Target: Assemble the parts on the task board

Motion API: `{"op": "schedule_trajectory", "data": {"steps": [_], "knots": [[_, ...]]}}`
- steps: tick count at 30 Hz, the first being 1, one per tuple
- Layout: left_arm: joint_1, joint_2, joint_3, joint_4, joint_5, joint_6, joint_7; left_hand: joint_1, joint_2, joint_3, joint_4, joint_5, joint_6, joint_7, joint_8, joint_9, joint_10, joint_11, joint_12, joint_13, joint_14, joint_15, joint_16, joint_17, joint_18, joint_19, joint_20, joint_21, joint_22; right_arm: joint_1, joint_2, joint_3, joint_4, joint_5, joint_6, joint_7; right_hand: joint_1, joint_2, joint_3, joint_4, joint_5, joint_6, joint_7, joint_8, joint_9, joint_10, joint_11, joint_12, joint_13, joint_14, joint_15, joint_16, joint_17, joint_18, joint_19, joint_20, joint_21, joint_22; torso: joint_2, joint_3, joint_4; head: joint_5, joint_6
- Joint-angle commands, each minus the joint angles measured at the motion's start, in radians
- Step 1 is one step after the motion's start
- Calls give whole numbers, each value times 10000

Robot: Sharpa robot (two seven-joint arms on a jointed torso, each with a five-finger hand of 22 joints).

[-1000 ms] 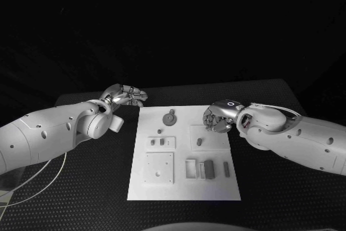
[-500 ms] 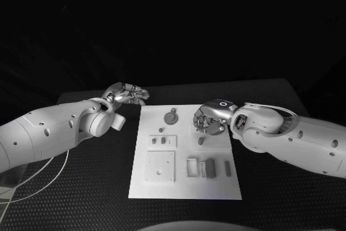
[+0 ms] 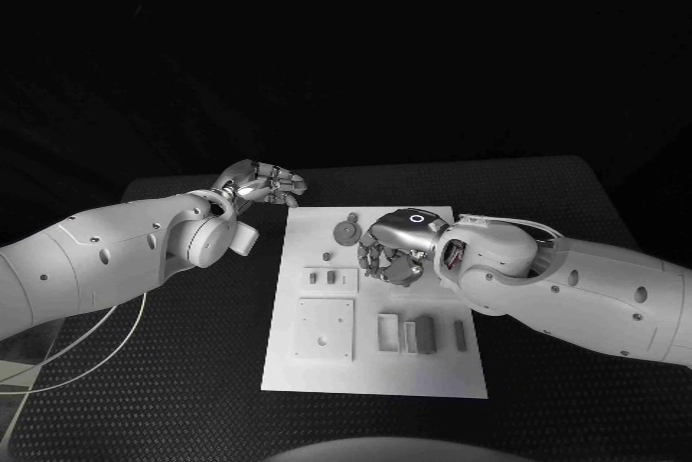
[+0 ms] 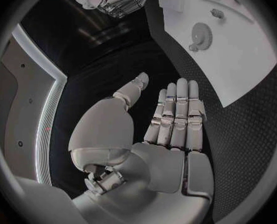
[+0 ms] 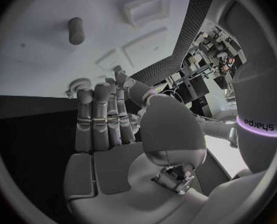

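Nearest the robot on the flat white rectangular task board [image 3: 372,372], at about seven o'clock of its surface, lies a raised white square plate [image 3: 323,330], and beside it toward five o'clock sit a pale open rectangular frame [image 3: 387,333], a dark grey upright block [image 3: 423,335] and a slim grey peg [image 3: 460,332], all close in a row but apart; a step farther up, at about nine o'clock, there's a small white holder with two grey pegs [image 3: 329,278]; over the board's centre hangs the right silver many-fingered hand [image 3: 388,250], fingers pointing down toward the board and held side by side, curled toward the thumb, a small grey part pinched between thumb and finger, as the right wrist view confirms [image 5: 110,129], and whether the fingertips touch the board I cannot tell; beyond it, toward twelve o'clock, lies the small grey toothed gear wheel [image 3: 348,230] flat on the board, free of both hands, also seen from the left wrist [image 4: 202,34]; farthest out, off the board's far left corner at eleven o'clock, the left silver many-fingered hand [image 3: 261,186] hovers above the black textured table [image 3: 173,382], its fingers extended flat together and holding nothing [image 4: 169,129]
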Motion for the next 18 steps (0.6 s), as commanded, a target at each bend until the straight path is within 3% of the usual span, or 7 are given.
{"op": "schedule_trajectory", "data": {"steps": [1,8,18], "knots": [[18,30,6,13,-46,82,135,-57,7,-57,-25,27,6,43,17,-15,-18,75,-16,-14,76,-17,-69,12,25,31,40,59,-15,-73,153,-62,-18,-267,202,137,-23,98,31,10,38,7,36,18,124,12,9,-41,10,22,-55,46,-18,537,25,-63,11,12,1,-2,9,101,-54],[20,67,7,13,-46,82,137,-56,8,-57,-25,27,7,41,18,-15,-17,74,-15,-16,77,-17,-73,17,24,32,40,59,-19,-163,400,-265,-68,-346,292,172,-25,103,32,9,38,2,37,17,130,10,10,-46,11,22,-54,51,-19,537,26,-65,10,13,-2,-10,5,220,-125],[27,74,7,27,-46,82,133,-57,8,-60,-25,27,6,40,20,-17,-17,75,-14,-21,78,-16,-84,29,23,32,41,59,-27,-319,665,-404,-162,-565,324,165,-27,114,33,8,38,-10,40,13,140,4,12,-56,13,21,-52,59,-22,537,29,-69,10,16,-4,-3,4,377,-244]]}}
